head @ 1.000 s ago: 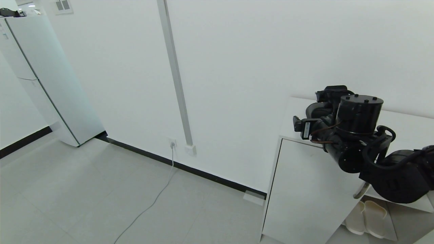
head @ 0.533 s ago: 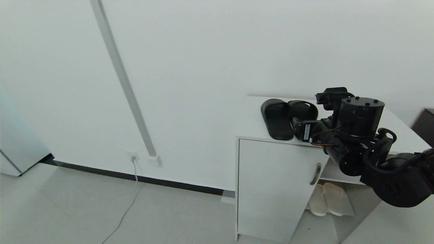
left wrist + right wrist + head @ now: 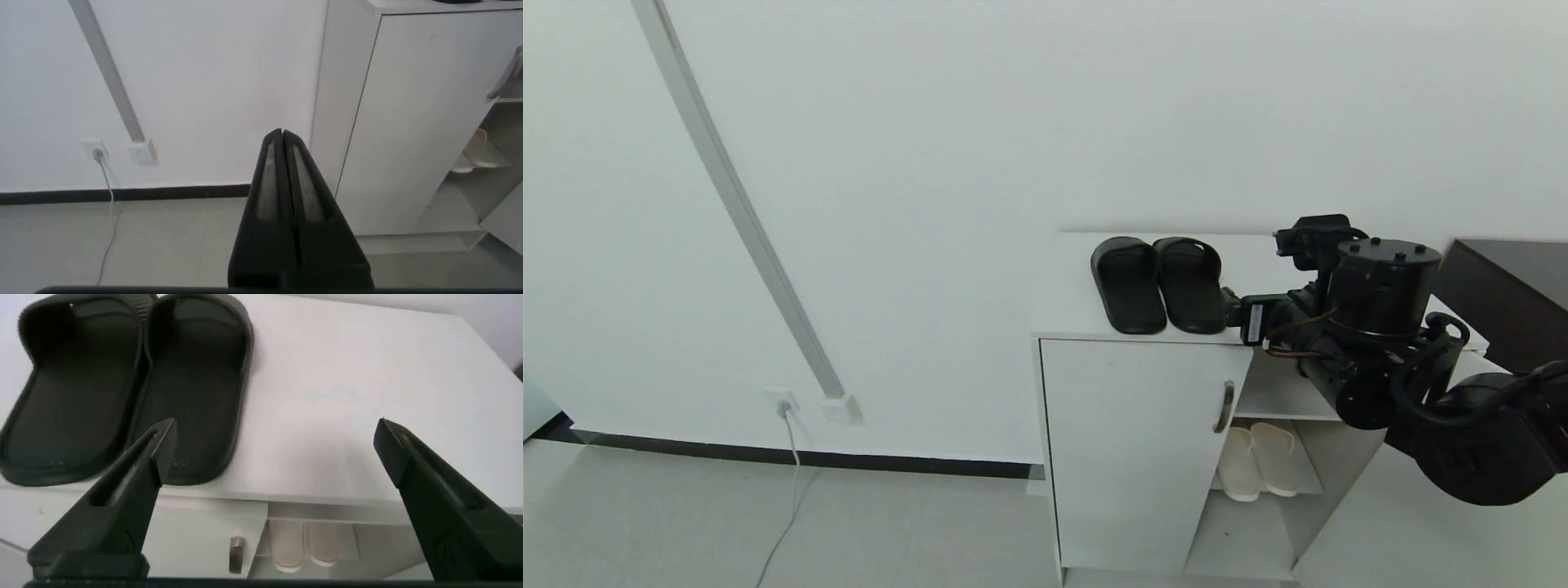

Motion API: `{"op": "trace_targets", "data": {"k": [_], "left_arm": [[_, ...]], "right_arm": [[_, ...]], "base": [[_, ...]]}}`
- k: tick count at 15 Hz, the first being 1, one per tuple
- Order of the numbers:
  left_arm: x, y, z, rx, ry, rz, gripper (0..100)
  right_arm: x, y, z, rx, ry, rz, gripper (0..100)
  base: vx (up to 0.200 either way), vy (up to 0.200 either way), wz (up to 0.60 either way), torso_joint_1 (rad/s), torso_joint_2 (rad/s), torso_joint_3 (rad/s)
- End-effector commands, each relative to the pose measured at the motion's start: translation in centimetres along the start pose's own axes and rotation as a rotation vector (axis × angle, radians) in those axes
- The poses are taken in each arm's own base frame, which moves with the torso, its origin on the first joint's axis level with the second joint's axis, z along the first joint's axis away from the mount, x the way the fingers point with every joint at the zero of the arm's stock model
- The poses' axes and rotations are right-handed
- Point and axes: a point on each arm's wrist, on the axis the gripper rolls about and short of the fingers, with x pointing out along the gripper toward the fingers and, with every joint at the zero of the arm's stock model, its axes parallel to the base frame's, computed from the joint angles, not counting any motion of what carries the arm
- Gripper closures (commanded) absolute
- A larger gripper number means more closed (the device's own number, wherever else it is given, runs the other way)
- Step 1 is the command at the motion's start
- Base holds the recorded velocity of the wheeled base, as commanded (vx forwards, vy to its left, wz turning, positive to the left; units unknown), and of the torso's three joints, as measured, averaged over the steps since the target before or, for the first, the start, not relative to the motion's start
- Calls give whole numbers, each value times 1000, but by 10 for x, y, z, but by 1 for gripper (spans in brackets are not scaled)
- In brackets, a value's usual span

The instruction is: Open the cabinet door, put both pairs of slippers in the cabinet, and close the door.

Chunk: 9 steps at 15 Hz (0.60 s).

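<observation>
A: Where are the slippers?

B: The black slippers [image 3: 1158, 282] lie side by side on the white cabinet top [image 3: 1070, 314], toward its left end, toes to the wall. They are matte, rubbery slides with broad rounded bands. The cream slippers [image 3: 1260, 460] sit as a pair on a low shelf [image 3: 1308, 483] in the cabinet's open right half.

A: And the door?

B: The cabinet door [image 3: 1131, 465] is a plain, smooth white panel over the left half, with a curved metal handle [image 3: 1223, 406] at its right edge. Whether it sits fully flush I cannot tell.

A: The pincers?

B: The right pincer [image 3: 275, 433] hangs over the near edge of the cabinet top, by the black pair's right side, its dark tapering fingers spread wide with nothing between them. The left pincer [image 3: 282, 139] is low, left of the cabinet, its fingers pressed flat together and holding nothing.

A: Around that?

B: The left wrist view takes in a wall socket [image 3: 96, 150], a grey cord [image 3: 109, 220] trailing onto the pale tiled floor [image 3: 163, 245], and a grey strip [image 3: 105, 65] running up the white wall. The right wrist view looks past the top's edge onto the cream pair beneath.
</observation>
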Motion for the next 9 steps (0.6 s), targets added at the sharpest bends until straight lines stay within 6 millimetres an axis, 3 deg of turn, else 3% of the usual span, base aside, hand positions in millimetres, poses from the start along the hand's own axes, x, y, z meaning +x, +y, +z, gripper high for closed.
{"op": "trace_targets", "data": {"k": [1,4,9], "left_arm": [[0,0,0,0,0,0,100],[0,0,0,0,0,0,100],[0,0,0,0,0,0,100]], "right_arm": [[-1,5,-5,-13,10,18,0],[-3,7,-5,-6,-3,35,0],[-6,22,-3,9,4,92,0]], "base": [[0,0,0,0,0,0],[0,0,600,1,1,4],[0,0,0,0,0,0]]}}
